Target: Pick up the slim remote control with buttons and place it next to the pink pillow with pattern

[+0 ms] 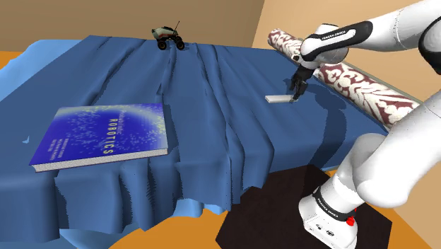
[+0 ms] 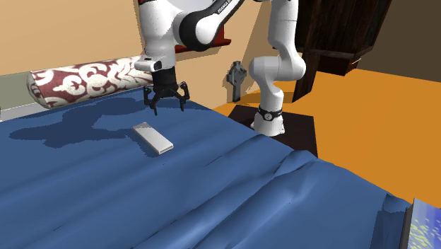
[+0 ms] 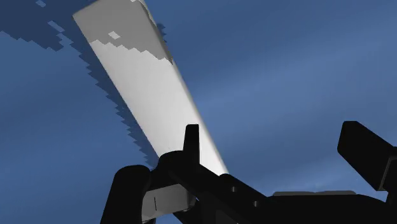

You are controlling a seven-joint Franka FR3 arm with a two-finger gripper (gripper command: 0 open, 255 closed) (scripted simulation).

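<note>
black gripper (image 2: 167, 106) hangs wide open and empty just above the pale slim remote (image 2: 153, 138), lying flat on the blue bedspread (image 2: 212, 184) near the patterned pillow (image 2: 85, 79); the grasp seems not yet made.

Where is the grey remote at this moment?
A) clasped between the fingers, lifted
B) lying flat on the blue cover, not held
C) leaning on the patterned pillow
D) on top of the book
B: the remote lies flat on the blue cover, and the open gripper hangs near it, clasping nothing.
</note>
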